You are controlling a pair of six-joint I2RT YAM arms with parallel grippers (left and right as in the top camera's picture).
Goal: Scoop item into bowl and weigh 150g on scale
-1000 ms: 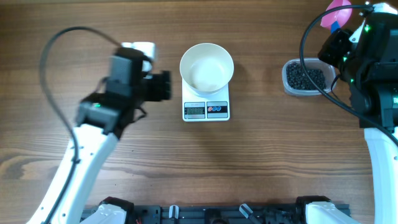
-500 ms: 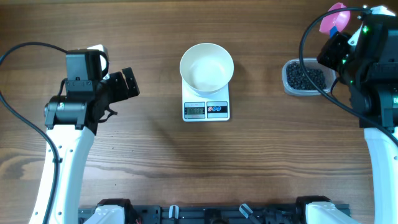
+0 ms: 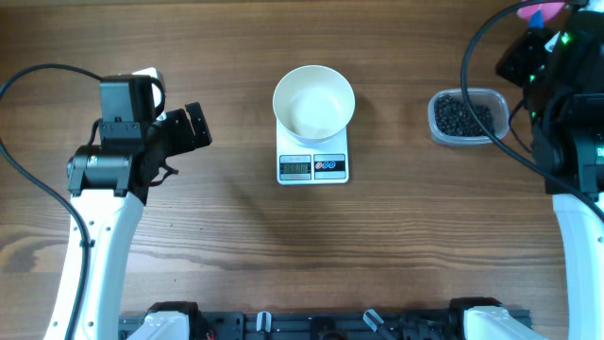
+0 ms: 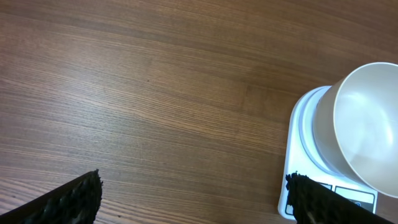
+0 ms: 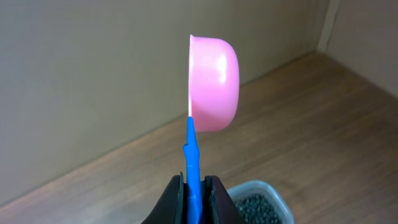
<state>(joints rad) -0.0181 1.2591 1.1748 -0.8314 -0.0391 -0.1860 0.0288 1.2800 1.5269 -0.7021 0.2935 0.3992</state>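
The white bowl (image 3: 314,102) stands on the white scale (image 3: 313,166) at the table's middle, its inside plain white (image 4: 367,124). Black beads, the item (image 3: 462,117), fill a clear tub (image 3: 494,98) to the right. My left gripper (image 3: 193,129) hovers open well left of the scale (image 4: 301,155), with nothing between its fingers (image 4: 68,199). My right gripper (image 5: 193,182) is shut on the blue handle (image 5: 191,149) of a pink scoop (image 5: 214,84), held raised on edge behind the tub (image 5: 258,205). In the overhead view, the scoop (image 3: 545,11) shows at the top edge.
Bare wooden tabletop (image 3: 283,255) surrounds the scale on all sides. A beige wall (image 5: 93,74) rises behind the table's far edge. Black cables loop over both arms, one at the right (image 3: 469,57).
My left arm swung left, away from the bowl, opened fully, then stayed still. My right gripper carried the pink scoop farther toward the table's far edge.
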